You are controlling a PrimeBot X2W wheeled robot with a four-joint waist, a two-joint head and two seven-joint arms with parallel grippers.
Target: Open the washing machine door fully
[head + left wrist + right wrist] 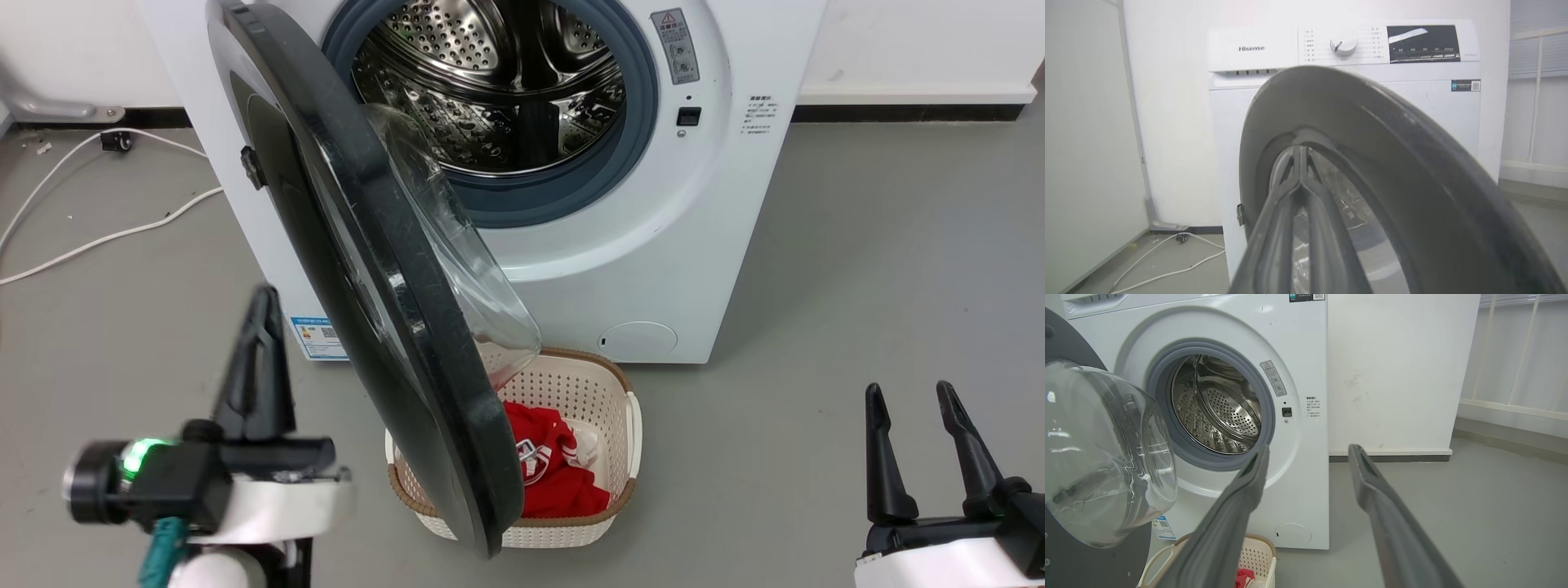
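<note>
Head view, looking down at a white front-loading washing machine (694, 245): the washing machine door (392, 294) stands swung out from the machine's front on a hinge at the machine's left edge. It is roughly square to that front and seen almost edge-on, so the drum opening (506, 90) is uncovered. The door is a large, round, glossy black disc standing upright, with a bulging clear glass bowl window (457, 261) on the side that faces back across the opening. The left gripper (263, 306) is just beside the door's outer black face, on the side away from the opening. Its jaws are pressed together and hold nothing. Whether the tips touch the door cannot be told. The right gripper (909, 392) is well out from the machine's right front corner, jaws spread and empty. The left arm looks much the nearer, but it sits on the side the door would have to swing towards to open further. A laundry basket (633, 425) holding a red garment (547, 465) sits on the floor at the machine's foot, under the door.
</note>
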